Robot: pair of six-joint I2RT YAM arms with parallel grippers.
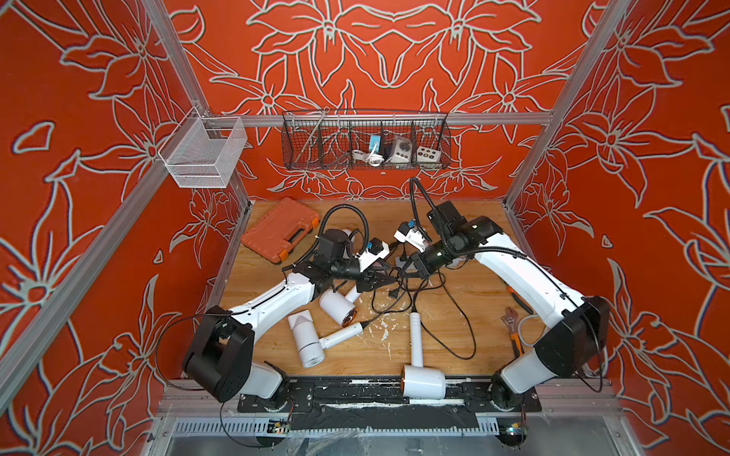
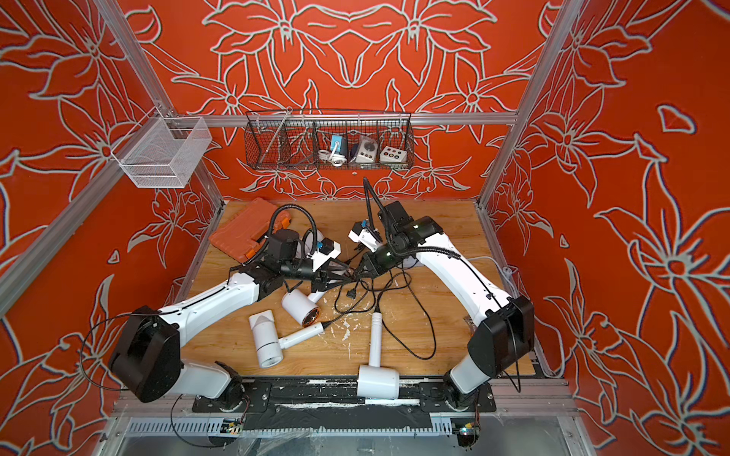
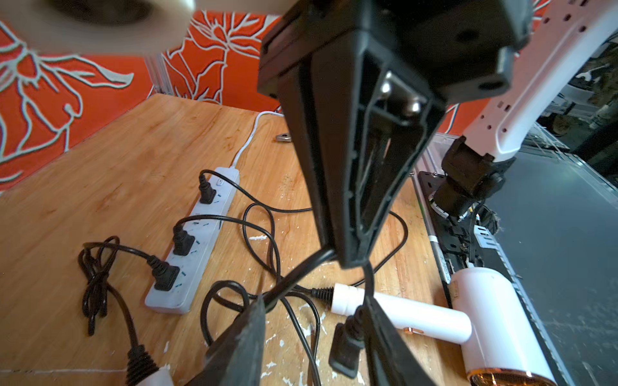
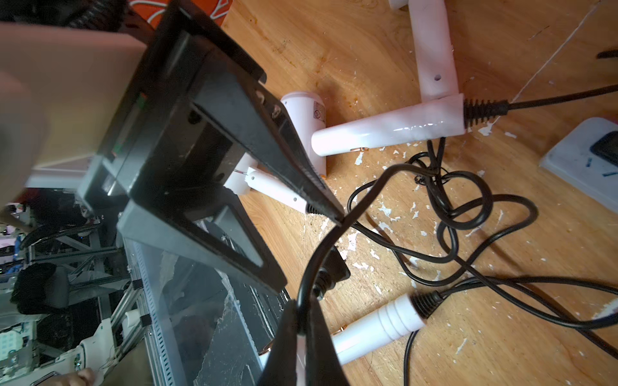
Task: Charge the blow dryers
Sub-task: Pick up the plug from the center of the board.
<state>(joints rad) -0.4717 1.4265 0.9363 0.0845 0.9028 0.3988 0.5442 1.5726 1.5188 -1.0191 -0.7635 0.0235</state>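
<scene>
Both hands meet over the middle of the surface [image 1: 490, 335]. The right hand [image 4: 301, 315] is closed, pinching a black cord [image 3: 301, 274] just behind its loose plug [image 3: 346, 347]. The left hand [image 3: 314, 300] stands partly open with the plug between its fingers, gripping nothing; 1 fingertip [image 4: 329, 209] touches the cord.

In both top views the nearest dryer [image 1: 424, 381] lies at the surface's 6 o'clock edge, barrel along the 9–3 line, copper mouth toward 9 o'clock, handle toward 12 o'clock. The grille dryer [image 1: 306, 339], at 8 o'clock from the hands, has its barrel along 12–6 and its handle toward 2 o'clock. The middle dryer [image 1: 335, 306] aims a copper mouth at 4 o'clock; its handle runs under the left hand. A 4th dryer [image 1: 349, 235] is mostly hidden behind the left arm [image 1: 268, 300]. The power strip [image 3: 170, 299] carries 3 seated plugs.
</scene>
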